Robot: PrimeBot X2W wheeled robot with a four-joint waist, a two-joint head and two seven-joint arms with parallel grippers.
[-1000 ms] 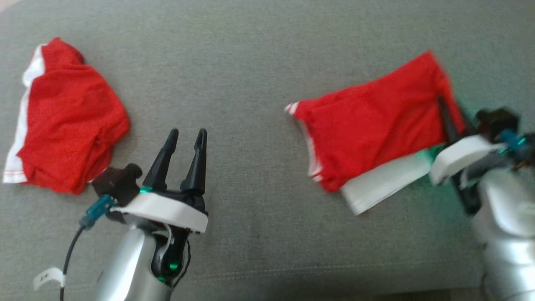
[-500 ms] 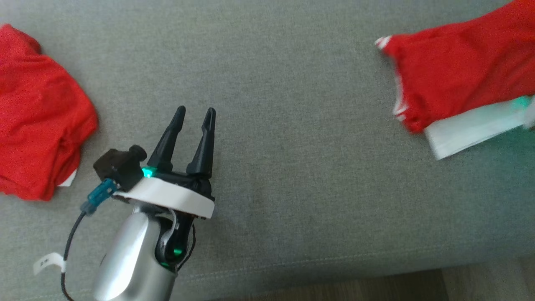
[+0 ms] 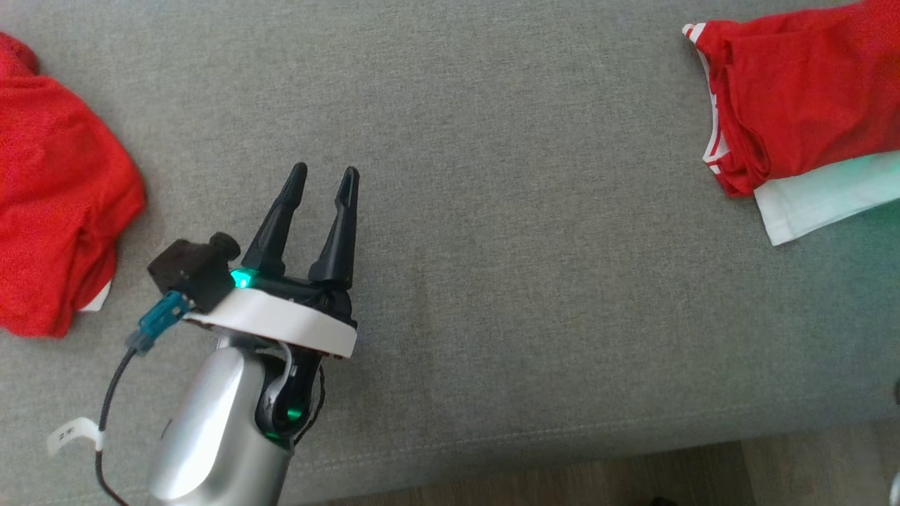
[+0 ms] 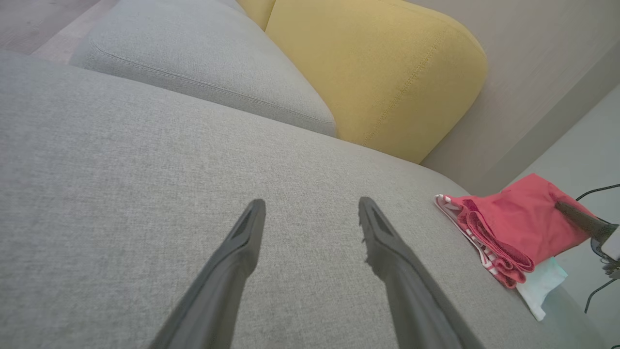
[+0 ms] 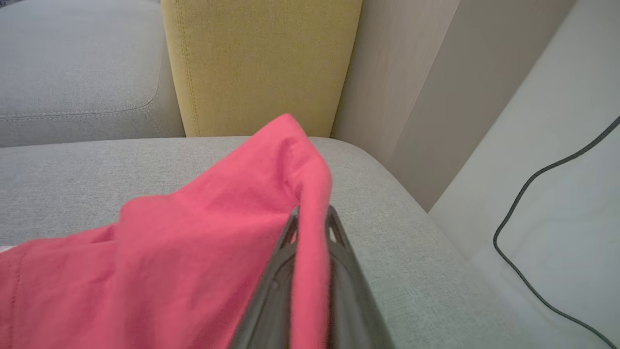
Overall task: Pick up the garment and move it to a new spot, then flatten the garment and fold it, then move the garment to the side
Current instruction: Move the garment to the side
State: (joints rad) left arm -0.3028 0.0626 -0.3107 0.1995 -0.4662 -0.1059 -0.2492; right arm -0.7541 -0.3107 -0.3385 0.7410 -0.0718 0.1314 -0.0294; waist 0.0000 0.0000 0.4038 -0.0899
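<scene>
The grey sofa [image 3: 492, 281] has a yellow cushion [image 4: 378, 72] at its back. The garment [image 3: 801, 105], red with a white layer showing under it, lies at the sofa's right end. A second garment [image 3: 56, 211] lies far left. The right claw [image 5: 312, 211] pinches the garment's edge. The left claw [image 3: 325, 171] is spread over bare sofa between the two.

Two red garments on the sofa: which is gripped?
The folded red garment at the head view's right edge, white layer underneath: the right gripper is shut on its edge. The crumpled red garment at left lies free; the left gripper is open.
</scene>
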